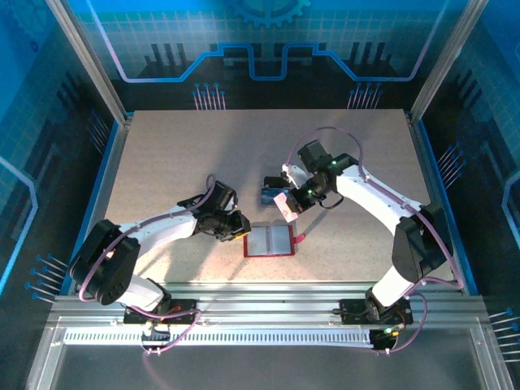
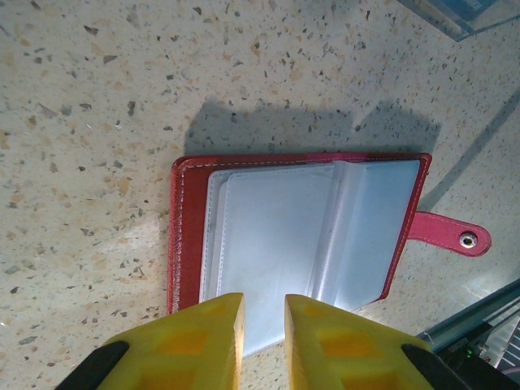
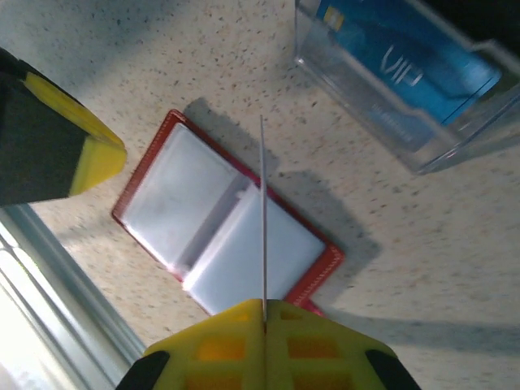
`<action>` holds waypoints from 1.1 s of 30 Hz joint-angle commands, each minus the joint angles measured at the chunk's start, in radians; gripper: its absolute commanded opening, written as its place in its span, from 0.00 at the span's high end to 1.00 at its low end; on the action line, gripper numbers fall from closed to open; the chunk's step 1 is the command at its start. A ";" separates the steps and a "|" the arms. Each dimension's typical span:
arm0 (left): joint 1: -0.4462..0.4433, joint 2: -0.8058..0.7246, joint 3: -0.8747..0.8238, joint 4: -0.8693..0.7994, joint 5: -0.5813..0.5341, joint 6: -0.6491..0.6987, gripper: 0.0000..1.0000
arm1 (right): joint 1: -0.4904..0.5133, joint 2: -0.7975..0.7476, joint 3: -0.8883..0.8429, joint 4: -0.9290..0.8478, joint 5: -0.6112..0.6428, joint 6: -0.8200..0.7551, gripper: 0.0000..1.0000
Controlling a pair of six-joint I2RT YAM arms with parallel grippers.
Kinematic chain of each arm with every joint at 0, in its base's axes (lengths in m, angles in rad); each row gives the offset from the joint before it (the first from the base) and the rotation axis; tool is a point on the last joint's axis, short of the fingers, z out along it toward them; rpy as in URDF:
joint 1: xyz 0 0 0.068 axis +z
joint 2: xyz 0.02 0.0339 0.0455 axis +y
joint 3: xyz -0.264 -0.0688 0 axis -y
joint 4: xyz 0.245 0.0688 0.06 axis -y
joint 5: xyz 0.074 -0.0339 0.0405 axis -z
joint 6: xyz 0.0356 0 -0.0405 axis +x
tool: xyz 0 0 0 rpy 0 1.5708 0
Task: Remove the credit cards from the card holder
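Observation:
The dark red card holder (image 1: 268,240) lies open flat on the table, its greyish pockets (image 2: 276,236) facing up and its strap tab (image 2: 455,236) sticking out to one side. My left gripper (image 2: 264,305) is low at the holder's left edge, its yellow fingers a narrow gap apart with nothing clamped between them. My right gripper (image 3: 265,305) hangs above the holder, shut on a thin pale pink credit card (image 1: 283,207). In the right wrist view that card (image 3: 263,211) appears edge-on. The left gripper (image 1: 238,227) sits at the holder's left side, and the right gripper (image 1: 291,201) is just beyond its far edge.
A clear plastic tray (image 3: 382,122) holding a blue card (image 3: 406,65) stands just beyond the holder; in the top view the tray (image 1: 268,192) is next to the right gripper. The metal rail (image 1: 260,292) runs along the near table edge.

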 commanded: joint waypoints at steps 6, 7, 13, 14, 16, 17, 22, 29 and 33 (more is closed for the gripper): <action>0.010 -0.057 -0.018 0.005 -0.023 0.002 0.79 | -0.007 0.070 0.145 -0.169 0.113 -0.375 1.00; 0.013 -0.058 -0.020 0.003 -0.023 0.004 0.79 | -0.007 0.078 0.160 -0.180 0.111 -0.410 1.00; 0.017 -0.064 -0.020 -0.002 -0.027 0.009 0.79 | 0.007 0.161 0.272 -0.264 0.151 -0.577 0.98; 0.018 -0.065 -0.020 -0.002 -0.026 0.009 0.79 | 0.011 0.181 0.296 -0.279 0.174 -0.597 0.98; 0.021 -0.068 -0.020 0.001 -0.029 0.009 0.79 | 0.018 0.219 0.343 -0.311 0.213 -0.624 0.98; 0.020 -0.070 -0.020 0.002 -0.029 0.009 0.79 | 0.019 0.241 0.369 -0.324 0.227 -0.638 0.98; 0.029 -0.074 -0.017 -0.003 -0.034 0.010 0.79 | 0.020 0.321 0.493 -0.371 0.258 -0.691 0.99; 0.048 -0.080 -0.020 -0.010 -0.039 0.013 0.79 | 0.018 0.430 0.679 -0.425 0.276 -0.758 1.00; 0.063 -0.078 -0.020 -0.009 -0.037 0.015 0.79 | 0.013 0.508 0.803 -0.466 0.290 -0.787 1.00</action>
